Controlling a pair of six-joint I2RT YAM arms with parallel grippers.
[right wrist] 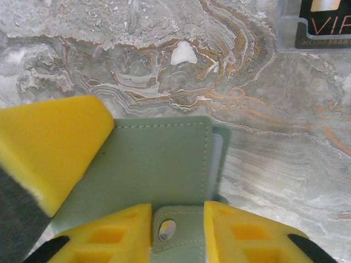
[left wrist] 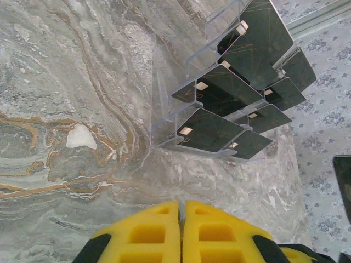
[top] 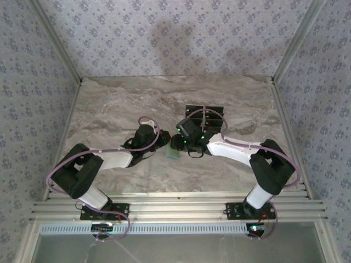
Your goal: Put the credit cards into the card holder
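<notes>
The pale green card holder [right wrist: 159, 159] is held closed above the marble, with a grey-blue inner edge peeking out at its right. My right gripper [right wrist: 176, 211] has its yellow fingers pressed against both sides of the holder's snap strap [right wrist: 167, 229]. One yellow finger of my left gripper [right wrist: 49, 142] lies over the holder's left edge. In the left wrist view my left gripper [left wrist: 181, 204] is shut, with a thin pale sliver between its tips. From above, both grippers meet over the card holder [top: 173, 155]. Several black credit cards [left wrist: 219, 90] stand in a clear rack [left wrist: 164, 109] beyond.
The clear rack of cards [top: 204, 115] stands just behind the right gripper, and its near corner with one card [right wrist: 326, 22] shows at the right wrist view's top right. Patterned walls and metal rails [top: 285, 109] enclose the marble table [top: 109, 109].
</notes>
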